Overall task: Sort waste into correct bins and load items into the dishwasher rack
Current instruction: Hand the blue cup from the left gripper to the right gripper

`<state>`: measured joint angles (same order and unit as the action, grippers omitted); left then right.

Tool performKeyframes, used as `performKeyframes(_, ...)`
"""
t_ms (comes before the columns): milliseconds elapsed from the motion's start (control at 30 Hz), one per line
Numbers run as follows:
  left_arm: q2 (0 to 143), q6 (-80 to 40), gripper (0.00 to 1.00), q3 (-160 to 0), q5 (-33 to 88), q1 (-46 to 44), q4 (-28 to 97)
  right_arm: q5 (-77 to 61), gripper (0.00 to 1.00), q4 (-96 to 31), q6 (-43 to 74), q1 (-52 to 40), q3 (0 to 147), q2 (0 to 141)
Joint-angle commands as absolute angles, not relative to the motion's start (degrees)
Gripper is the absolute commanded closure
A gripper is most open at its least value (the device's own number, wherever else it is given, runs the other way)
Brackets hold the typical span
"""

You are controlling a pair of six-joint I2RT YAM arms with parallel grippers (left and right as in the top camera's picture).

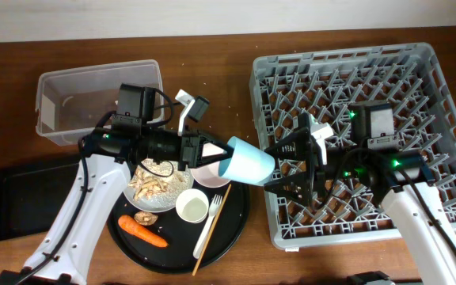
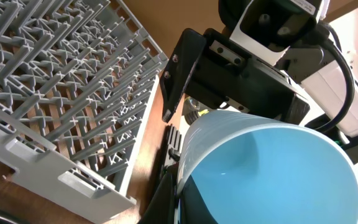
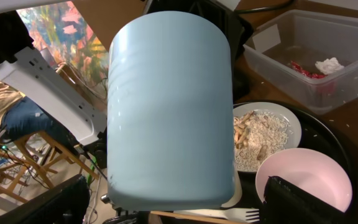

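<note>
My left gripper [image 1: 222, 150] is shut on the rim of the light blue cup [image 1: 250, 162] and holds it on its side in the air between the round tray and the grey dishwasher rack [image 1: 347, 54]. The left wrist view shows the fingers [image 2: 179, 202] pinching the cup's wall [image 2: 272, 168]. My right gripper [image 1: 286, 166] is open, with its fingers on either side of the cup's base and not touching it. The cup [image 3: 169, 106] fills the right wrist view, between those fingers [image 3: 173, 208].
The round black tray [image 1: 236, 226] holds a plate of rice [image 1: 158, 186], a bowl [image 1: 210, 171], a small white cup [image 1: 191, 207], a fork [image 1: 210, 223], chopsticks [image 1: 204, 249], a carrot [image 1: 142, 230] and a brown lump [image 1: 142, 216]. The clear tub [image 1: 93, 77] holds a red wrapper [image 3: 300, 68] and a tissue [image 3: 328, 64]. A black rectangular tray [image 1: 22, 198] lies at the left.
</note>
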<state>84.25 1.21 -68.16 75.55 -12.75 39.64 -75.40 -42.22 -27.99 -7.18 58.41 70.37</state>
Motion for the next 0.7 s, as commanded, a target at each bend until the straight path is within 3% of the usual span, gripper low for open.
performKeyframes(0, 84.31, -0.14, 1.0, -68.51, 74.94, -13.65, 39.2, -77.65, 0.07, -41.56, -27.57, -8.4, 59.44, 70.67)
performKeyframes(233, 84.31, -2.42, 1.0, -68.51, 73.43, -15.49, 35.31, -77.36, 0.15, -40.64, -27.57, -9.89, 59.44, 70.67)
performKeyframes(333, 84.31, -4.54, 1.0, -68.51, 72.29, -15.44, 33.32, -77.34, 0.24, -40.66, -27.57, -9.89, 59.44, 70.67)
performKeyframes(667, 84.31, -4.75, 1.0, -68.51, 71.92, -15.44, 31.66, -77.34, 0.4, -40.64, -27.57, -9.89, 59.44, 70.67)
